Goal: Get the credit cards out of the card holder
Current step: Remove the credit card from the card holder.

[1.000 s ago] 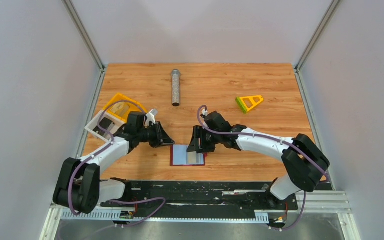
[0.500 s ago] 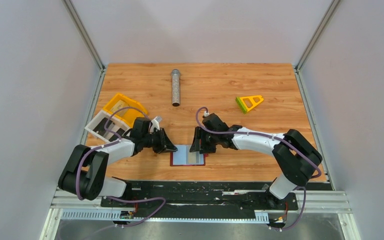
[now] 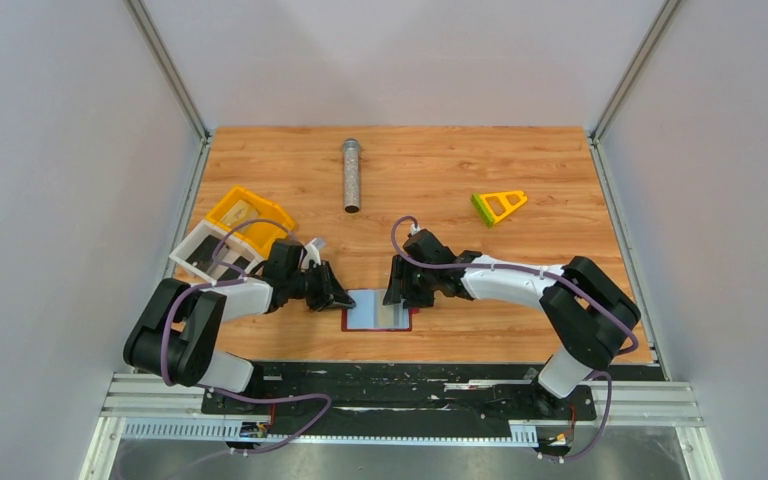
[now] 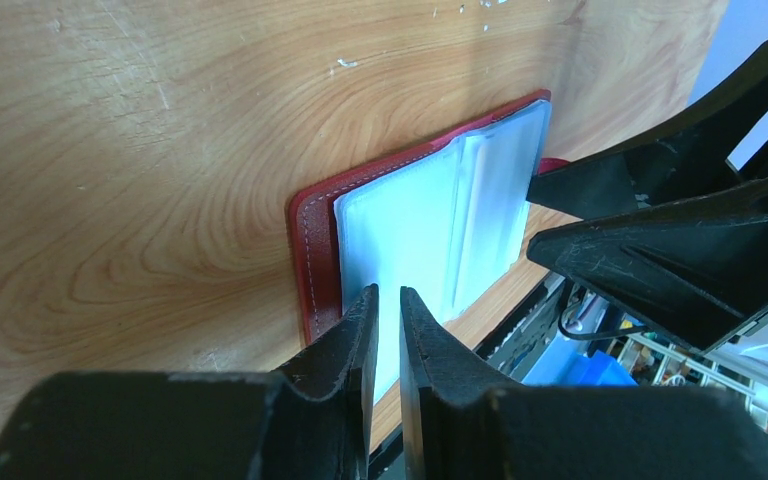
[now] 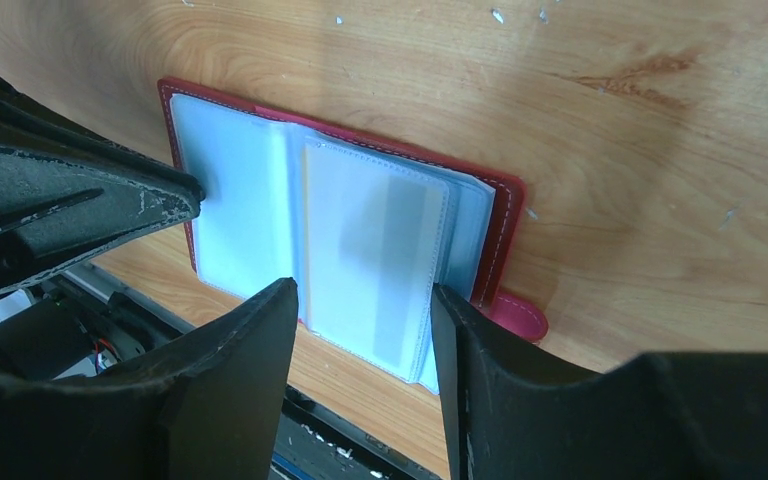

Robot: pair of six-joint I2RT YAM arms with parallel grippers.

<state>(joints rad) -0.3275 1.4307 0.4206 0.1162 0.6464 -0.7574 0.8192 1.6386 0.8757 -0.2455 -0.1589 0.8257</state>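
Dark-red leather, spread open and flat on the desk (image 3: 460,170): that is the card holder (image 3: 377,311). It lies close to the desk's near edge, between my two arms, with its pale blue-grey pockets facing up. Its long side runs from my left to my right, and the fold runs away from me.

My left claw (image 4: 388,293) is narrow. The tips stand almost together with only a slit between them and nothing in it, low over the left-hand page just inside the red border. My right claw (image 5: 360,300) stands wide and holds nothing. Its two tips straddle the loose sleeve (image 5: 360,230) on the right-hand half.

Through that sleeve a card (image 5: 400,255) shows dimly as a greyish band, and a thin tan edge runs along the sleeve's left side. I cannot tell how many of the credit cards are inside, and none lies out on the desk.

I judge the next move turns on this. The carded sleeve lies directly under my right claw, inside its spread, while my left claw is off at the far page. So the right is the nearer one for the pull, and the left is placed to pin the holder down. I cannot tell which edge of the sleeve is its mouth.
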